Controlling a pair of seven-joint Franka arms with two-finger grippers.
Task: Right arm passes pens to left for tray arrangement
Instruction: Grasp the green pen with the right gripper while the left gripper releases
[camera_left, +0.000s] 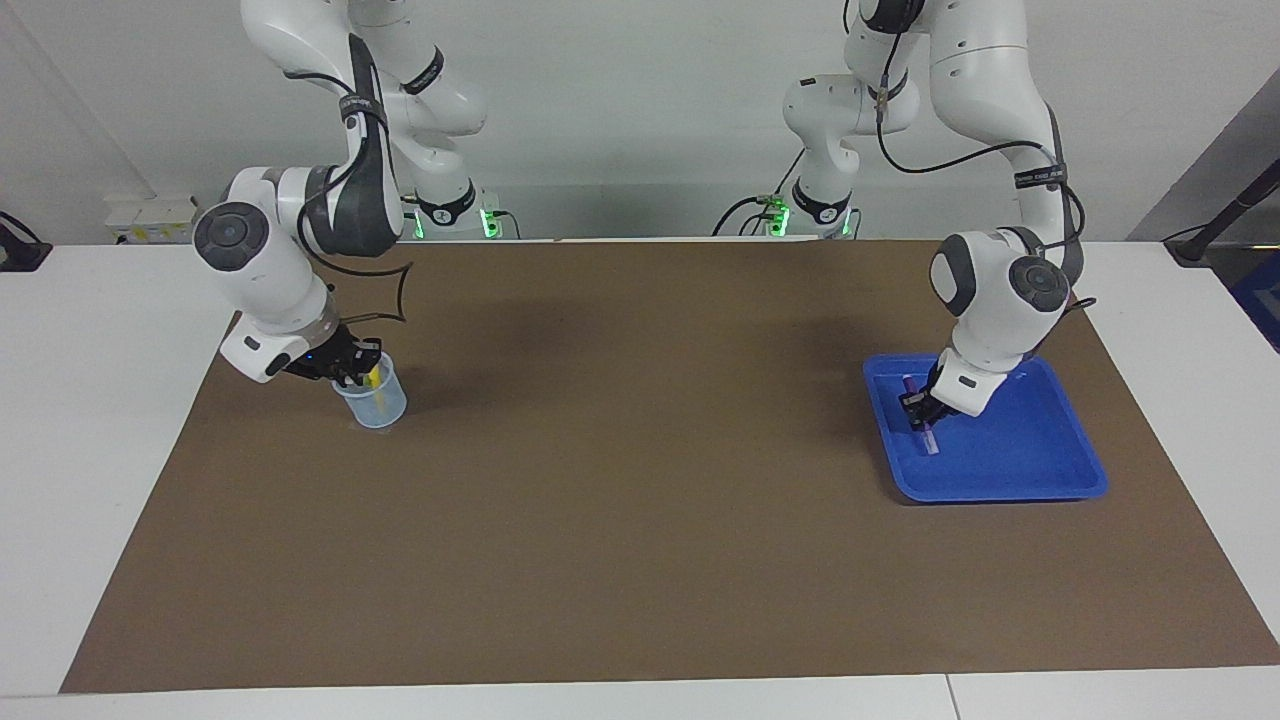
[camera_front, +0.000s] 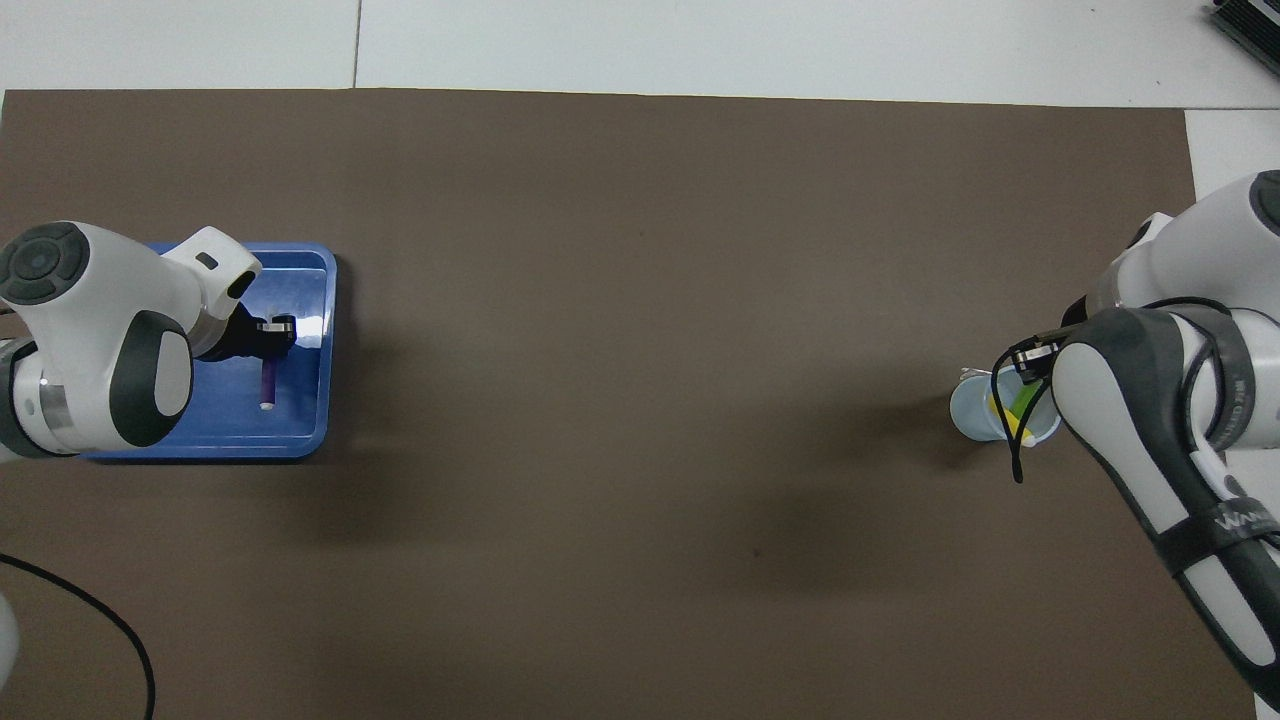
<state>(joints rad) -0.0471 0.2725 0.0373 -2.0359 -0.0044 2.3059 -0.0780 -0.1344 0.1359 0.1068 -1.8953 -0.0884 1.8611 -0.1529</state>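
Observation:
The blue tray (camera_left: 1010, 488) lies toward the left arm's end of the table, and also shows in the overhead view (camera_front: 305, 440). A purple pen (camera_left: 930, 440) lies in it, pale end pointing away from the robots; it shows in the overhead view (camera_front: 268, 385). My left gripper (camera_left: 920, 408) is low in the tray, right at this pen (camera_front: 278, 332). My right gripper (camera_left: 357, 366), with its black cable, is at the rim of a translucent cup (camera_left: 375, 405). The cup holds a yellow pen (camera_left: 374, 378) and a green pen (camera_front: 1024, 398).
A brown mat (camera_left: 640, 500) covers most of the white table. The cup (camera_front: 975, 410) stands toward the right arm's end of the table. A black cable (camera_front: 90, 610) hangs from the left arm.

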